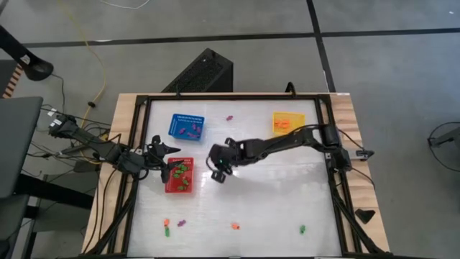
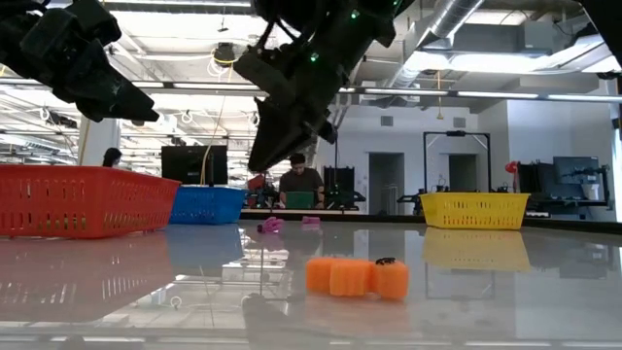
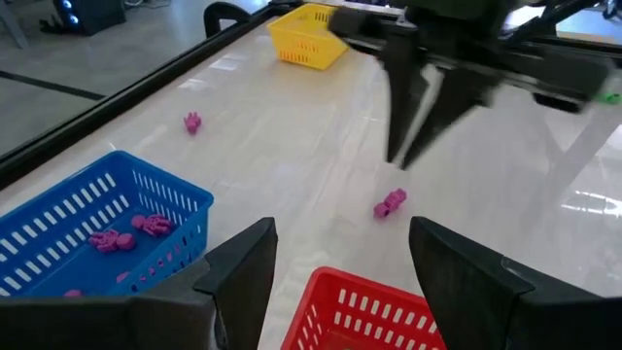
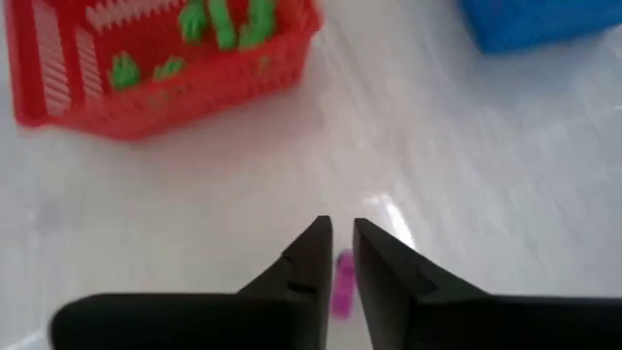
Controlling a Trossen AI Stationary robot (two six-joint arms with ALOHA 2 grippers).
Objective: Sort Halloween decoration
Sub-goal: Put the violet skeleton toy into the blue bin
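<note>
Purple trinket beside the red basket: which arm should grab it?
Right. The right gripper hangs directly above the purple trinket, fingers nearly together. The left gripper sits farther back, over the red basket.

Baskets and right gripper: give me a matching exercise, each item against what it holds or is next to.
Column 1:
1. blue basket
2. red basket
3. yellow basket
4. right gripper

Column 2:
A. orange trinkets
B. green trinkets
C. purple trinkets inside
D. one purple trinket on the bare table just below its tips

Pairs: 1-C, 2-B, 3-A, 4-D.

The purple trinket under the right gripper lies beside the red basket; the fingers are nearly together and not yet around it.
</note>
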